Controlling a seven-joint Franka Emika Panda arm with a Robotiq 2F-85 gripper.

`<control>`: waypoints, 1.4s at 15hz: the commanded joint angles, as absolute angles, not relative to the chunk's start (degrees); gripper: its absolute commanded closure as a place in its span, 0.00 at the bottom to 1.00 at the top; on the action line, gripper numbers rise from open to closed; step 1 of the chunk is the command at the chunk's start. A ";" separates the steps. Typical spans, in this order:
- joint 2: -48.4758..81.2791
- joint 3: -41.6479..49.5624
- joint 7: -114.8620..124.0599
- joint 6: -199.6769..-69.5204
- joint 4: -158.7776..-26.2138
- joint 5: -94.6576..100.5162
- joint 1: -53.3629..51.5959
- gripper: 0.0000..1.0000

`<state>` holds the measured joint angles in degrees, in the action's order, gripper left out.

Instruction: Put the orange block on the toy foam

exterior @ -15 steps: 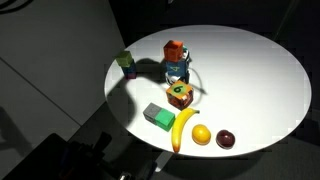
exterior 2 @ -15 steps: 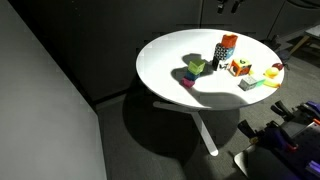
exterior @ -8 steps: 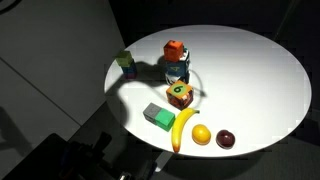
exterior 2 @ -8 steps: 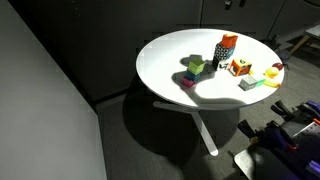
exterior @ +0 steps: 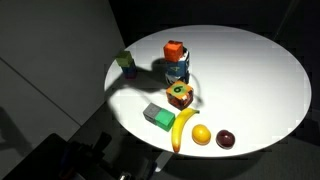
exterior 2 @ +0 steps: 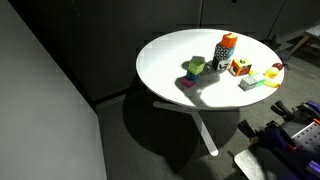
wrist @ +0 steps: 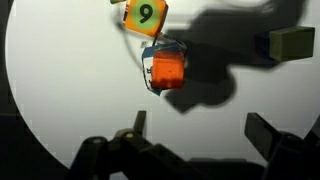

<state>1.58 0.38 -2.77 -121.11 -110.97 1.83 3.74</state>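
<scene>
Orange block (exterior: 174, 49) atop toy foam (exterior: 177, 70), mid desk (exterior: 250, 70). Looks done. Pincer (wrist: 200, 133) wide, empty, above stack; only retreat left.

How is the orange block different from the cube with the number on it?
The orange block sits up on the toy foam; the number cube stands on the table. The orange block is plain orange; the number cube has a digit on it and a green circle. Both are small and boxy, but the number cube is bigger.
</scene>
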 commanded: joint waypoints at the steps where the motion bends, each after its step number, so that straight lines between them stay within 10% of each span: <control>1: -3.29 1.10 1.43 -123.42 -115.59 2.28 3.15 0.00; 21: -11.52 1.01 2.12 -108.14 -117.09 1.90 3.19 0.00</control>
<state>-11.56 0.49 2.06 -108.27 -117.22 1.80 3.74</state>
